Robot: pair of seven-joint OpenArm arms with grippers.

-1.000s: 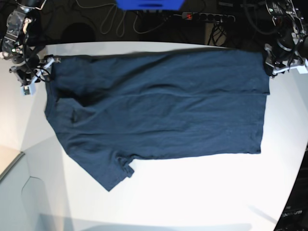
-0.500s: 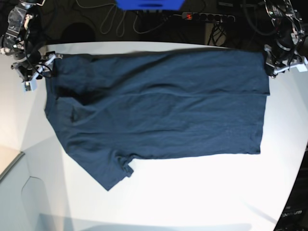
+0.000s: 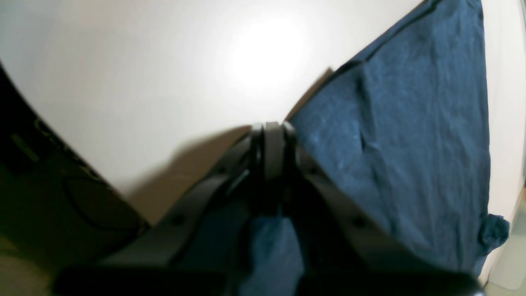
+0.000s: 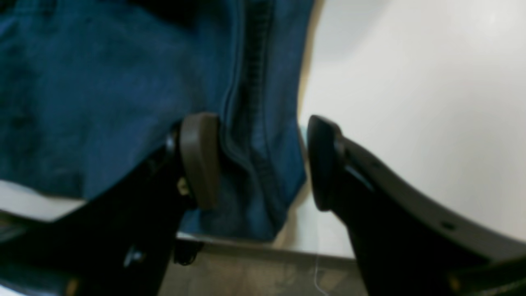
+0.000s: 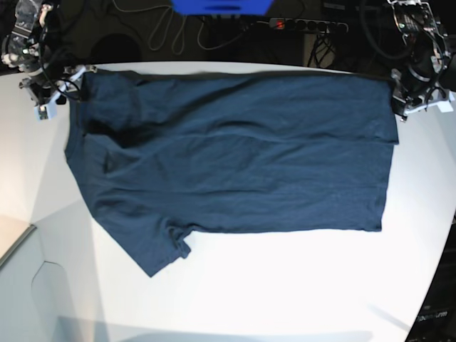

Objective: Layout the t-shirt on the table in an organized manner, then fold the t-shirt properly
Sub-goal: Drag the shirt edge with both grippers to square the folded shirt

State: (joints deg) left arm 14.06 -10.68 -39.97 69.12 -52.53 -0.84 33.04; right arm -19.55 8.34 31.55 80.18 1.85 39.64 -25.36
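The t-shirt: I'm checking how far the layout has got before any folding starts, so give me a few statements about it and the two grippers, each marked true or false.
1. The t-shirt lies spread open on the table, not yet folded. True.
2. The left gripper stands wide open above bare table. False: its jaws are shut at the shirt's corner, with blue cloth running under them.
3. The right gripper is open, with a seamed edge of the shirt between its fingers. True.
4. The shirt is bright red. False: it is dark navy blue.
5. One short sleeve points toward the near edge of the table in the base view. True.
6. Both grippers are at the middle of the shirt. False: they are at its two far corners.
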